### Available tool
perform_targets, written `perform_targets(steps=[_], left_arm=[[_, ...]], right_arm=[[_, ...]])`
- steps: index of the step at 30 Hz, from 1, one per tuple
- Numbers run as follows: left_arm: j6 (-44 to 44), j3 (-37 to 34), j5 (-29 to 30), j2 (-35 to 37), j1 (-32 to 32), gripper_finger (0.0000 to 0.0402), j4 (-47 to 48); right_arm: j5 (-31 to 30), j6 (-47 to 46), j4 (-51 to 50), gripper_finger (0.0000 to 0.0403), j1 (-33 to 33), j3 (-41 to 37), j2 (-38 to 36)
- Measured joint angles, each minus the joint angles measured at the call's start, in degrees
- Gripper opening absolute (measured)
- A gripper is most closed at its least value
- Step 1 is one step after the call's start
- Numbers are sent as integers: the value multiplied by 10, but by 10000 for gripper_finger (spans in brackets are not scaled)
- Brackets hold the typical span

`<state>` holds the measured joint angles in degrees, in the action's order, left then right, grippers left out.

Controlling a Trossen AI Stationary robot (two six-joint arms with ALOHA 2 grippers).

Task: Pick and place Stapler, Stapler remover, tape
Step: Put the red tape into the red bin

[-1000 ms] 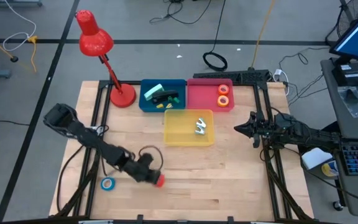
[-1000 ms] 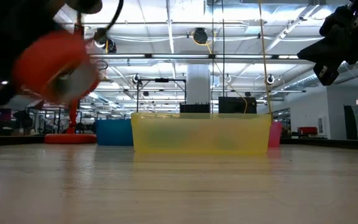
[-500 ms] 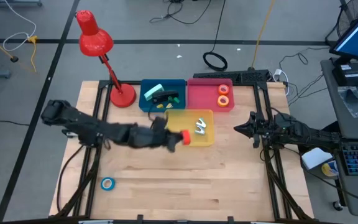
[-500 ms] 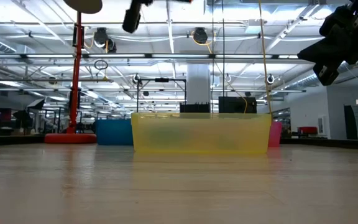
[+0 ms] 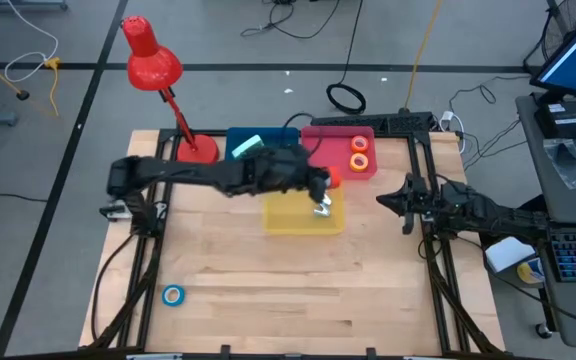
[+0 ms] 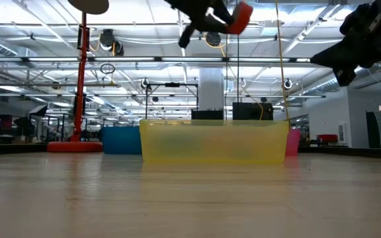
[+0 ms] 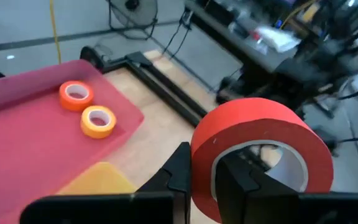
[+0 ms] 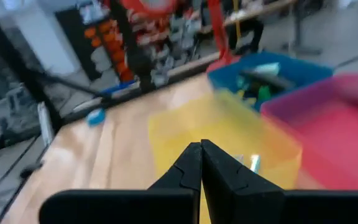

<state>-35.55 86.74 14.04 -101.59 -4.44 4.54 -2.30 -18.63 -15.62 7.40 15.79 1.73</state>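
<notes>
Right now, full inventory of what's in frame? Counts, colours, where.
red tape roll: 1, red, held in the left hand, in the air near the pink bin's edge
tape rolls in pink bin: 2, orange and yellow-orange, side by side
blue tape roll: 1, blue, on the table near the front left
pink bin: 1, pink, back right of the bin group
blue bin: 1, blue, back, holds several items, partly hidden by the arm
yellow bin: 1, yellow, in front, holds a small metallic item
desk lamp: 1, red, back left
left hand: shut on the red roll
right hand: shut, waiting at the table's right side
</notes>
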Motion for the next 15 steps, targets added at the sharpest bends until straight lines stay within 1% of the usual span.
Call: perform_targets(steps=[4,8,11,15], left_arm=[[29,41,-60,-45,-33,39,0],[47,68,-117,-74,-57,44,-1],[58,76,-146,-82,-72,42,0],[82,76,-155,-81,-82,40,2]], right_arm=[[-23,34,57,0,0,0,17],[-40,61,120,7,0,0,59],[-52,76,176,28,1,0,101],[-54,86,261,75,4,0,160]])
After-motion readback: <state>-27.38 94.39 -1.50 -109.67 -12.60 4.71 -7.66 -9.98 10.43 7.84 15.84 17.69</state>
